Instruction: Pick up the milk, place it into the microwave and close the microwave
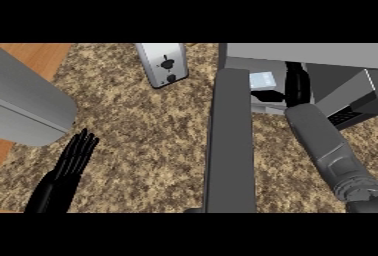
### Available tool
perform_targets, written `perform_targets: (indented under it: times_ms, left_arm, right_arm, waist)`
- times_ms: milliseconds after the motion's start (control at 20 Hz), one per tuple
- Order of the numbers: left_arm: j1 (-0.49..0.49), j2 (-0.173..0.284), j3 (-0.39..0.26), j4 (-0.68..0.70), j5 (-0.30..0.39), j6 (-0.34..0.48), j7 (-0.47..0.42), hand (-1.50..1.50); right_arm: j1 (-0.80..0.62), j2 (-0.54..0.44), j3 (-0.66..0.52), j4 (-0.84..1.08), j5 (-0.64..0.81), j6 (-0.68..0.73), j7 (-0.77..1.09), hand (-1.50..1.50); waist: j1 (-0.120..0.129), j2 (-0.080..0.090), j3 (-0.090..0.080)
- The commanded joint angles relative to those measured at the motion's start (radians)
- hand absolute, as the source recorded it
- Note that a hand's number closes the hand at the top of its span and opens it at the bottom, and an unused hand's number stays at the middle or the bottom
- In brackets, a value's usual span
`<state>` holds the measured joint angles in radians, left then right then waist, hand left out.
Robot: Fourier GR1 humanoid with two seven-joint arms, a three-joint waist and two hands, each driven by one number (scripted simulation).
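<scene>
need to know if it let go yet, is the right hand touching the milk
Cannot tell. In the head view the right hand reaches into the microwave beside the milk, but no contact or gap shows plainly.

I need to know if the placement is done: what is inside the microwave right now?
Inside the microwave sits the milk, a pale carton, with the right hand reaching in beside it. Whether the fingers touch the carton is hidden. The microwave door stands open.
</scene>
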<state>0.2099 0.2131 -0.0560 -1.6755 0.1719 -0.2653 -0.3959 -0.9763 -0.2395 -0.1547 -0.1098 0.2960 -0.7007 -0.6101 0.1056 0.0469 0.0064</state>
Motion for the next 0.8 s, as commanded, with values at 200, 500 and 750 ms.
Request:
perform_targets:
  times_ms: [200,500,750]
  left_arm:
    - [0.008,-0.015,-0.022,0.002,0.002,-0.014,0.006,-1.5]
    - [0.048,-0.035,-0.069,-0.041,-0.044,-0.005,-0.017,-1.5]
    - [-0.033,-0.07,-0.07,0.003,-0.066,0.036,0.009,-1.5]
  right_arm:
    - [0.075,0.032,-0.089,-0.033,-0.09,0.112,-0.143,-1.5]
    - [0.146,0.039,-0.151,-0.031,-0.15,0.19,-0.217,-1.5]
    - [0.241,0.063,-0.185,-0.046,-0.183,0.228,-0.341,-1.5]
  waist:
    - [-0.026,-0.011,-0.001]
    - [-0.04,-0.022,-0.002]
    - [-0.062,-0.024,-0.002]
